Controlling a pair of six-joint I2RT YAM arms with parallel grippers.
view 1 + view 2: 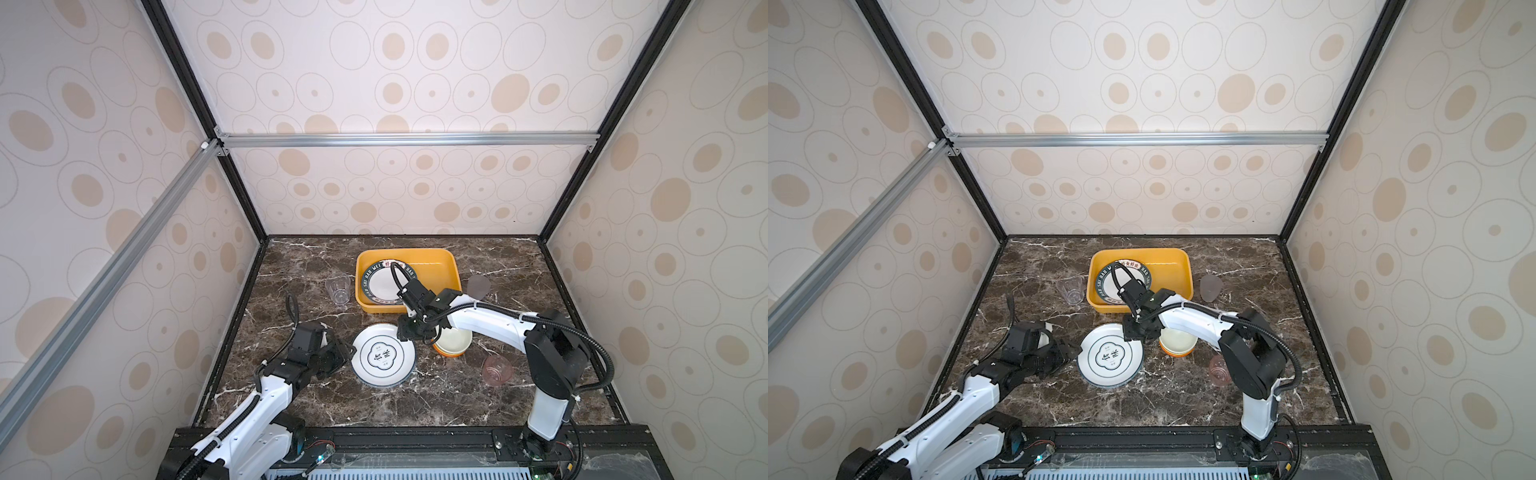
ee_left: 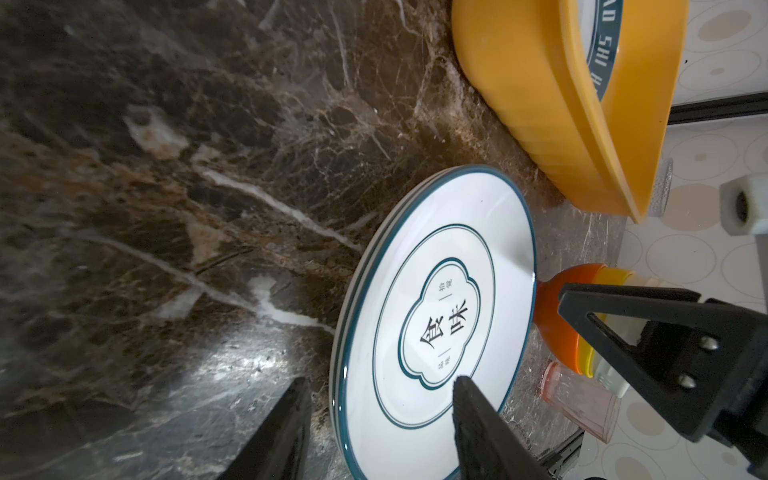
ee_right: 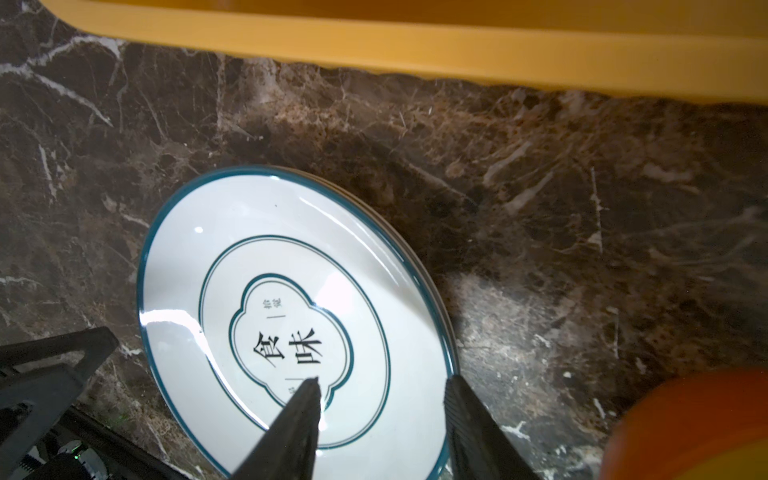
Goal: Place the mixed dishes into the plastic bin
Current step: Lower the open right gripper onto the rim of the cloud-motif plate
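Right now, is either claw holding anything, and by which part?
Nothing is held. The left gripper and right gripper stand open at opposite edges of the plate, not clamped.

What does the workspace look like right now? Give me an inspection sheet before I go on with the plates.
Surface: dark marble tabletop, veined and glossy.
Job's things: yellow bin holds one banded plate. Outside it on the table are the plate stack, nested orange bowls, clear cup, grey cup and pink cup.
Clutter: nothing seen.
Grippers: left gripper and right gripper are both open, straddling the plate stack's rim from opposite sides.
Cables: right arm's black hose loops above the bin; left arm's hose arcs behind its wrist.
Surroundings: patterned walls, aluminium frame bar.
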